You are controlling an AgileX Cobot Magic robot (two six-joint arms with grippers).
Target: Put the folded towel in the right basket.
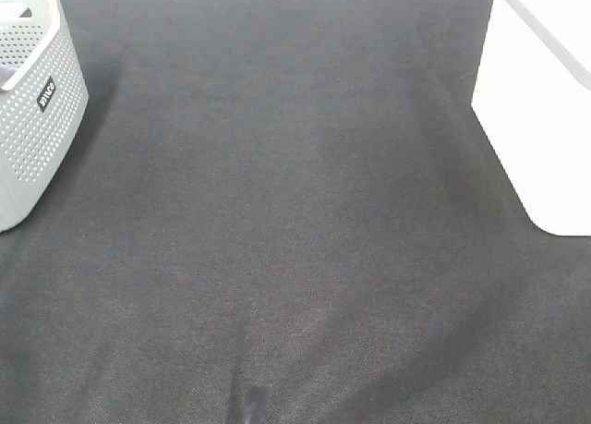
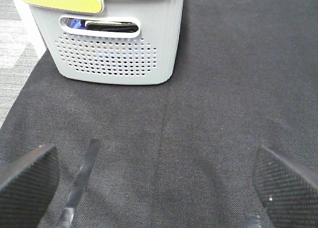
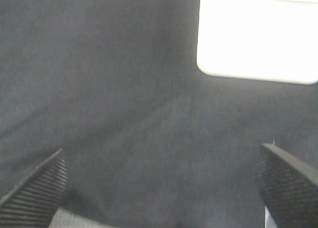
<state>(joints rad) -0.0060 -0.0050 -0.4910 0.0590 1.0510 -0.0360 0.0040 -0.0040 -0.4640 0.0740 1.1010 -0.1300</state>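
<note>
No folded towel shows on the dark cloth in any view. The right basket is white and stands at the right edge of the exterior view; it also shows in the right wrist view as a bright white box. My left gripper is open and empty above the dark cloth, facing the grey basket. My right gripper is open and empty above the cloth, short of the white basket. Neither gripper shows in the exterior view.
A grey perforated basket stands at the far left; the left wrist view shows it with a yellow handle and dark and blue items inside. A dark cloth covers the table.
</note>
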